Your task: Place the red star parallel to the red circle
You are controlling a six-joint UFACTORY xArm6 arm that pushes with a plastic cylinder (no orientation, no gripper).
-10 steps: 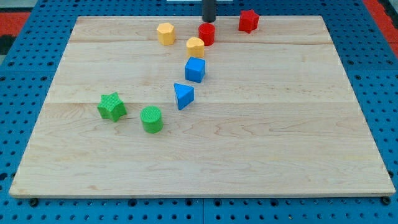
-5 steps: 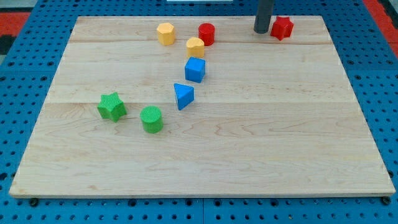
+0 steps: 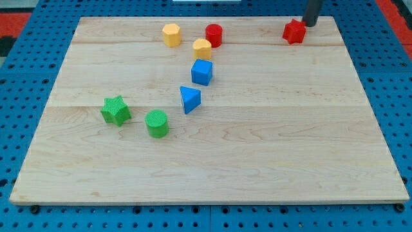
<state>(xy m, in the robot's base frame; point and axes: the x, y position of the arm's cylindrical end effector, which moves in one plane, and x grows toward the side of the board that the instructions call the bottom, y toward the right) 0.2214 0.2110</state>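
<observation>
The red star (image 3: 293,31) lies near the board's top edge, right of centre. The red circle (image 3: 214,34) stands at the top middle, well to the star's left and at about the same height in the view. My tip (image 3: 311,24) is just above and to the right of the red star, close to it at the board's top edge; I cannot tell whether it touches.
A yellow block (image 3: 171,34) sits left of the red circle, another yellow block (image 3: 202,48) just below it. A blue cube (image 3: 201,72) and blue triangle (image 3: 189,99) follow downward. A green star (image 3: 115,110) and green circle (image 3: 156,123) lie lower left. The wooden board (image 3: 270,148) ends near the tip.
The tip swept from beside the red circle to the right along the top edge. The red star was pushed right and slightly down; the tip now stands at its upper right.
</observation>
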